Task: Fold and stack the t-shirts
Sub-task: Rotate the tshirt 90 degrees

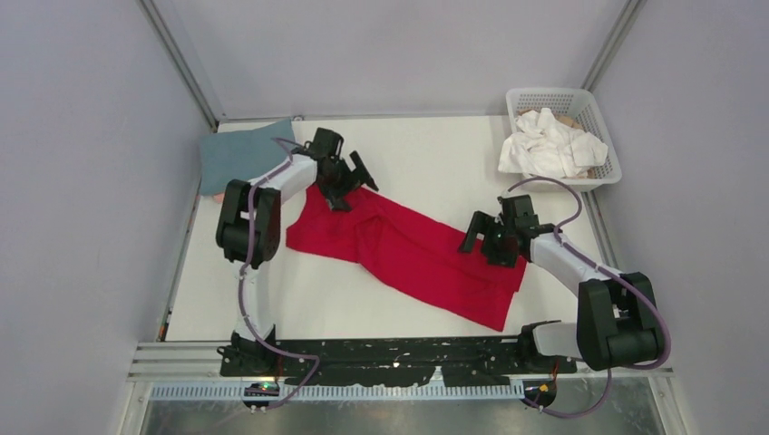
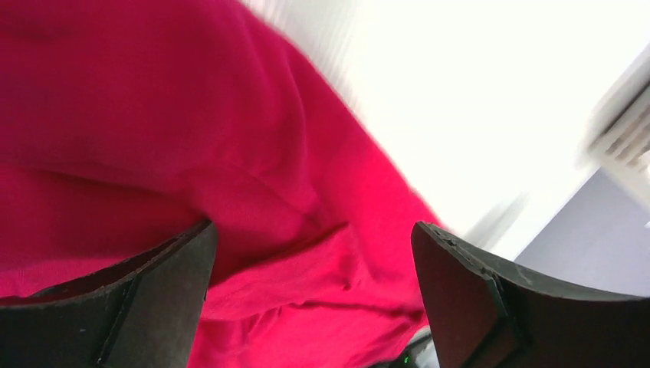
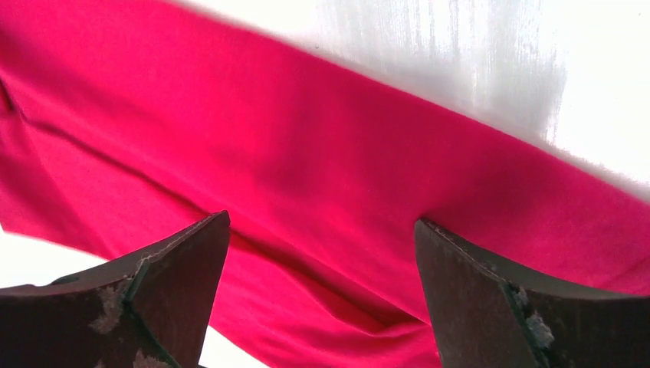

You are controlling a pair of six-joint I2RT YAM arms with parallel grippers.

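The task is sitting at an early stage. One dusty blue-grey t-shirt is lying flat in the table's 10 o'clock corner, looking already folded, though its layers are not showing clearly. The red t-shirt is sprawling mid-table as a rumpled diagonal band, running from about 10 o'clock down toward 5 o'clock, not yet folded. A heap of white shirts is waiting in the lattice basket at 2 o'clock, so most of the folding and all of the stacking on top of the blue-grey one is remaining.

The left arm is reaching toward 12 o'clock with its elbow bent, the left gripper hovering over the red shirt's 10 o'clock end; in its wrist view the jaws are standing wide apart with red cloth bunching beneath them and nothing pinched. The right arm is stretching toward 10 o'clock, the right gripper hanging over the shirt's 3 o'clock edge, jaws likewise spread and holding nothing. Both are seeming poised to take hold of the red cloth
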